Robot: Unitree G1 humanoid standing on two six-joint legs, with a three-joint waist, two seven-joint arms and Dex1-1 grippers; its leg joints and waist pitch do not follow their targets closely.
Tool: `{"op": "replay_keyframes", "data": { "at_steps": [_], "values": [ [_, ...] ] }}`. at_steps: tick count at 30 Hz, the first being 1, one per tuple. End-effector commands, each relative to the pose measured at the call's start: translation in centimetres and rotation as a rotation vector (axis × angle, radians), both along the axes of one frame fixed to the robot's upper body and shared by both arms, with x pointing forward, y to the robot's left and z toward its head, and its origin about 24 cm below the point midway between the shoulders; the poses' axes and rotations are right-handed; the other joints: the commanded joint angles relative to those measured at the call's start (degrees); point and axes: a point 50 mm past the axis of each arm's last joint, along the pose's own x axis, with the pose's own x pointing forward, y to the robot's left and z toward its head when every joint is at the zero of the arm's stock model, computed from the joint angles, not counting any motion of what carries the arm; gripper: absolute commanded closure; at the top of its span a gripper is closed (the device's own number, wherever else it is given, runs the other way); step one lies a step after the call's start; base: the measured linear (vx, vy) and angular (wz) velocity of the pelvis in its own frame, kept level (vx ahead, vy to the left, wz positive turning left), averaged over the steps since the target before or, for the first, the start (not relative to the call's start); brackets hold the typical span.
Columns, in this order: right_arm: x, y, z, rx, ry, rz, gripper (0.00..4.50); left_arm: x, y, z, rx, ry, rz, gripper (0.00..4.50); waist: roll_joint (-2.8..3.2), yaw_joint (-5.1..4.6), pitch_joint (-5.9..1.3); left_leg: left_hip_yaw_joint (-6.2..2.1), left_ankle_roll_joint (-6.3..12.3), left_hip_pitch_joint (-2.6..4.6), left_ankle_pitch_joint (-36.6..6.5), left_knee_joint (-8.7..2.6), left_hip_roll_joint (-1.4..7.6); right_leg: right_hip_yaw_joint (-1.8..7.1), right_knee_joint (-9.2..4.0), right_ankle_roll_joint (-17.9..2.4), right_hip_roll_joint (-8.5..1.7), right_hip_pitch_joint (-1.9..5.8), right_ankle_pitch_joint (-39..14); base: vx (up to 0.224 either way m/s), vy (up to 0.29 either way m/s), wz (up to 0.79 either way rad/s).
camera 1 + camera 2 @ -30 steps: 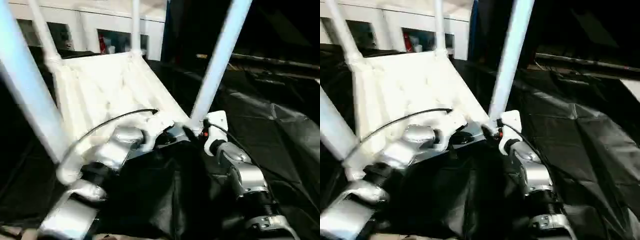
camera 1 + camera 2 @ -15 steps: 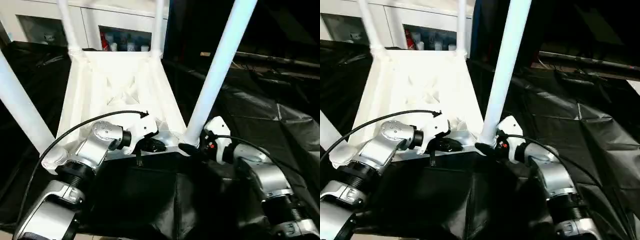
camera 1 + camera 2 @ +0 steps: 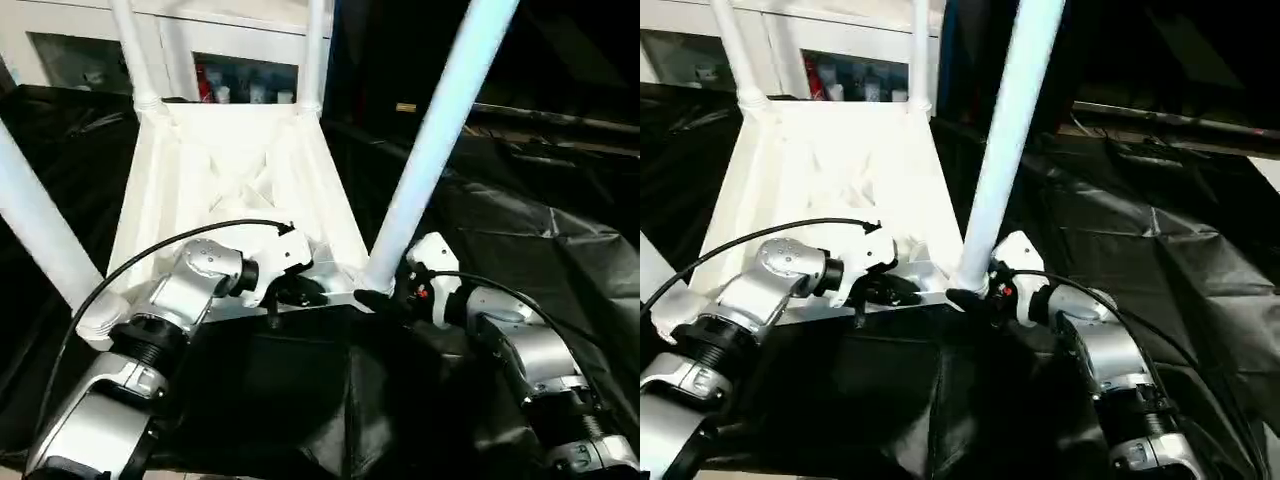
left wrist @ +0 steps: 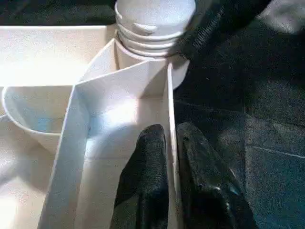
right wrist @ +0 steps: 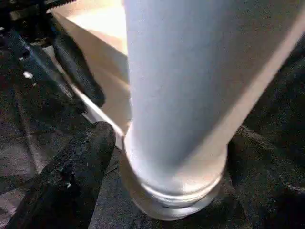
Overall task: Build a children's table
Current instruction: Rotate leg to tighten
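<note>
White children's table [image 3: 225,175] lies upside down on black sheet [image 3: 560,240]; sheet wrinkled, covers whole work surface; four legs point up; white cabinet [image 3: 190,40] with glass doors stands behind, small bottles inside; right side of room dark; left gripper [image 4: 170,157] pinches thin near rim of table top; right gripper [image 5: 167,157] spread around near right leg [image 3: 435,150] at its collar, fingers on both sides.
</note>
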Motion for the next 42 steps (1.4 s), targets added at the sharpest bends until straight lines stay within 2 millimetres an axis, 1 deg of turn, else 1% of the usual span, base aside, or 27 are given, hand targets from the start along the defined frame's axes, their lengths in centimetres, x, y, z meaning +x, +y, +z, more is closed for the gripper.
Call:
{"op": "replay_keyframes", "data": {
  "at_steps": [1, 5, 6, 7, 9, 11, 14, 15, 16, 20, 23, 25, 26, 27, 28, 29, 30, 31, 32, 33, 34, 35, 36, 38, 39, 40, 42],
  "values": [
    [0.5, -0.3, 0.2, -0.034, -0.022, -0.021, 0.7, -0.7, 0.2, -1.3, 0.056, 0.073, -0.02, 4.31, 0.48, 0.05, -2.94, -0.13, 1.91, 0.13, -7.15, -4.05, 1.5, 2.59, -3.36, -14.21, -2.8, 3.06, -4.46, 0.0, 0.0, 0.0],
    [1.0, -0.4, 0.2, -0.048, -0.026, -0.042, 0.7, -0.7, 0.2, -1.4, 0.064, 0.069, -0.027, 4.48, 0.43, -0.05, -2.99, -0.01, 2.55, 0.17, -6.35, -3.87, 1.46, 2.63, -3.25, -14.87, -2.74, 3.04, -2.87, 0.0, 0.0, 0.0],
    [1.0, -0.3, 0.2, -0.049, -0.027, -0.043, 0.7, -0.6, 0.1, -1.4, 0.061, 0.066, -0.025, 4.48, 0.46, -0.03, -2.99, -0.02, 2.56, 0.2, -6.38, -3.89, 1.47, 2.6, -3.24, -14.93, -2.74, 3.04, -2.96, 0.0, 0.0, 0.0],
    [1.1, -0.3, 0.2, -0.048, -0.027, -0.038, 0.7, -0.6, 0.0, -1.4, 0.057, 0.06, -0.019, 4.48, 0.28, -0.05, -2.95, 0.01, 2.57, 0.19, -6.59, -3.89, 1.49, 2.61, -3.31, -14.88, -2.75, 3.02, -3.26, 0.0, 0.0, 0.0],
    [1.0, -0.2, 0.2, -0.049, -0.027, -0.025, 0.7, -0.5, -0.1, -1.4, 0.053, 0.052, -0.013, 4.48, 0.33, 0.04, -2.99, -0.02, 2.61, 0.16, -6.75, -3.86, 1.49, 2.64, -3.31, -14.71, -2.8, 3.12, -3.68, 0.0, 0.0, 0.0],
    [0.9, 0.0, 0.1, -0.048, -0.021, -0.004, 0.96, -0.4, -0.1, -1.3, 0.047, 0.048, -0.004, 4.5, 0.39, 0.04, -2.95, -0.03, 2.6, 0.21, -6.96, -3.89, 1.52, 2.63, -3.35, -14.63, -2.8, 3.05, -4.04, 0.0, 0.0, 0.0],
    [1.0, 0.1, 0.1, -0.038, -0.017, -0.002, 1.06, -0.4, -0.2, -1.3, 0.047, 0.049, -0.002, 4.5, 0.26, 0.05, -2.94, -0.03, 2.74, 0.18, -7.04, -3.89, 1.51, 2.63, -3.36, -14.5, -2.78, 3.05, -4.42, 0.0, 0.0, 0.0],
    [0.9, 0.2, 0.0, -0.029, -0.013, 0.001, 1.3, -0.4, -0.2, -1.3, 0.046, 0.049, 0.0, 4.5, 0.25, 0.03, -2.92, -0.03, 2.76, 0.19, -7.22, -3.87, 1.51, 2.63, -3.4, -14.44, -2.79, 3.01, -4.75, 0.0, 0.0, 0.0],
    [0.9, 0.2, 0.0, -0.024, -0.01, 0.004, 1.41, -0.4, -0.2, -1.3, 0.045, 0.049, 0.002, 4.5, 0.29, 0.03, -2.9, -0.06, 2.69, 0.19, -7.36, -3.91, 1.54, 2.63, -3.42, -14.4, -2.81, 3.0, -5.01, 0.0, 0.0, 0.0],
    [0.7, 0.4, -0.1, -0.003, 0.005, 0.012, 1.67, -0.4, -0.1, -1.4, 0.041, 0.051, 0.01, 4.5, 0.17, 0.04, -2.92, -0.07, 2.65, 0.14, -7.32, -3.9, 1.54, 2.64, -3.43, -14.22, -2.84, 3.04, -5.38, 0.0, 0.0, 0.0],
    [0.5, 0.5, -0.3, 0.013, 0.019, 0.008, 1.72, -0.3, -0.1, -1.4, 0.037, 0.053, 0.021, 4.5, 0.19, 0.04, -3.0, -0.04, 2.96, 0.16, -6.43, -3.82, 1.51, 2.63, -3.28, -14.44, -2.79, 3.04, -4.2, 0.0, 0.0, 0.0],
    [0.3, 0.7, -0.7, 0.045, 0.047, -0.044, 1.74, -0.2, -0.3, -1.5, 0.022, 0.047, 0.046, 4.5, 0.17, 0.11, -2.91, -0.03, 3.05, 0.14, -6.53, -3.86, 1.53, 2.65, -3.34, -14.55, -2.86, 3.01, -4.32, 0.0, 0.0, 0.0],
    [0.4, 0.7, -1.0, 0.048, 0.052, -0.08, 1.74, -0.1, -0.6, -1.5, 0.022, 0.04, 0.058, 4.5, 0.12, 0.06, -2.82, -0.05, 2.82, 0.12, -7.47, -3.97, 1.52, 2.61, -3.55, -14.23, -2.86, 2.98, -5.91, 0.0, 0.0, 0.0],
    [0.8, 0.8, -1.7, 0.051, 0.07, -0.206, 1.75, 0.1, -1.5, -1.8, 0.021, 0.018, 0.099, 4.5, 0.2, 0.04, -2.72, -0.11, 2.06, 0.16, -8.55, -4.08, 1.58, 2.62, -3.79, -13.75, -3.02, 2.73, -8.47, 0.0, 0.0, 0.0],
    [0.9, 0.9, -2.0, 0.049, 0.076, -0.254, 1.75, 0.2, -1.8, -1.9, 0.022, 0.01, 0.114, 4.5, 0.25, 0.04, -2.56, -0.19, 0.96, 0.27, -10.21, -4.29, 1.56, 2.58, -4.24, -12.85, -3.0, 2.66, -11.95, 0.0, 0.0, 0.0],
    [1.3, 0.9, -2.5, 0.045, 0.088, -0.355, 1.75, 0.4, -2.7, -2.1, 0.013, -0.007, 0.157, 4.5, 0.18, -0.06, -2.53, -0.21, 0.48, 0.24, -10.99, -4.35, 1.54, 2.59, -4.39, -12.22, -3.03, 2.64, -13.65, 0.0, 0.0, 0.0],
    [1.6, 1.2, -3.1, 0.037, 0.11, -0.478, 1.75, 0.6, -3.9, -2.3, -0.004, -0.022, 0.217, 4.5, 0.68, -0.18, -2.53, -0.36, -0.6, 0.31, -11.96, -4.49, 1.56, 2.62, -4.56, -11.43, -3.07, 2.47, -15.82, 0.0, 0.0, 0.0],
    [1.6, 1.2, -3.1, 0.037, 0.11, -0.478, 1.75, 0.6, -3.9, -2.3, -0.004, -0.022, 0.217, 4.5, 0.54, -0.38, -2.44, -0.26, -1.07, 0.45, -12.66, -4.52, 1.58, 2.65, -4.82, -11.02, -2.96, 2.17, -16.87, 0.0, 0.0, 0.0],
    [2.0, 2.0, -3.6, 0.023, 0.124, -0.574, 1.75, 0.8, -5.5, -2.5, -0.018, -0.034, 0.277, 4.5, 0.48, -0.36, -2.49, -0.4, -1.65, 0.42, -13.51, -4.5, 1.34, 2.62, -4.97, -10.08, -2.96, 2.29, -19.05, 0.0, 0.0, 0.0],
    [2.1, 2.4, -3.7, 0.014, 0.127, -0.604, 1.75, 0.8, -6.2, -2.6, -0.021, -0.037, 0.296, 4.5, 0.59, -0.44, -2.7, -0.43, -1.86, 0.41, -12.87, -4.44, 1.38, 2.69, -4.93, -9.79, -2.98, 2.28, -18.1, 0.0, 0.0, 0.0],
    [2.1, 2.4, -3.7, 0.014, 0.127, -0.604, 1.75, 0.8, -6.2, -2.6, -0.021, -0.037, 0.296, 4.5, 0.5, -0.4, -2.67, -0.42, -1.77, 0.42, -12.69, -4.44, 1.34, 2.66, -4.99, -9.71, -2.89, 2.23, -17.51, 0.0, 0.0, 0.0],
    [2.3, 3.7, -3.6, 0.022, 0.12, -0.6, 1.75, 0.5, -7.5, -2.7, -0.021, -0.037, 0.278, 4.5, 0.5, -0.3, -2.7, -0.34, -1.21, 0.35, -12.5, -4.42, 1.26, 2.67, -4.97, -9.52, -2.82, 2.31, -16.32, 0.0, 0.0, 0.0],
    [2.3, 4.5, -3.4, 0.023, 0.106, -0.578, 1.75, 0.3, -8.2, -2.7, -0.025, -0.041, 0.257, 4.5, 0.68, -0.2, -2.74, -0.37, -0.75, 0.27, -12.36, -4.44, 1.22, 2.61, -4.96, -9.22, -2.77, 2.35, -15.64, 0.0, 0.0, 0.0],
    [2.4, 5.3, -2.8, 0.016, 0.055, -0.523, 1.75, 0.0, -9.0, -2.5, -0.039, -0.051, 0.22, 4.5, 0.55, -0.07, -2.78, -0.24, 0.01, 0.28, -12.34, -4.36, 1.13, 2.63, -5.07, -8.84, -2.72, 2.36, -15.28, 0.0, 0.0, 0.0],
    [2.4, 5.4, -2.7, 0.016, 0.04, -0.509, 1.19, -0.1, -9.1, -2.5, -0.044, -0.053, 0.212, 4.5, 0.53, -0.04, -2.84, -0.22, 0.39, 0.18, -11.74, -4.34, 1.12, 2.65, -5.02, -8.86, -2.75, 2.41, -14.72, 0.0, 0.0, 0.0],
    [2.5, 5.4, -2.5, 0.037, 0.038, -0.499, 1.06, -0.1, -9.0, -2.4, -0.046, -0.054, 0.206, 4.5, 0.51, -0.04, -2.86, -0.24, 0.62, 0.06, -11.37, -4.36, 1.1, 2.63, -4.96, -8.9, -2.76, 2.54, -14.31, 0.0, 0.0, 0.0],
    [2.6, 5.2, -2.2, 0.074, 0.039, -0.479, 0.99, 0.0, -8.5, -2.4, -0.042, -0.06, 0.196, 4.5, 0.6, -0.11, -2.81, -0.31, 1.06, -0.09, -11.18, -4.44, 1.2, 2.56, -4.89, -9.07, -2.73, 2.59, -13.84, 0.0, 0.0, 0.0]
  ]
}}
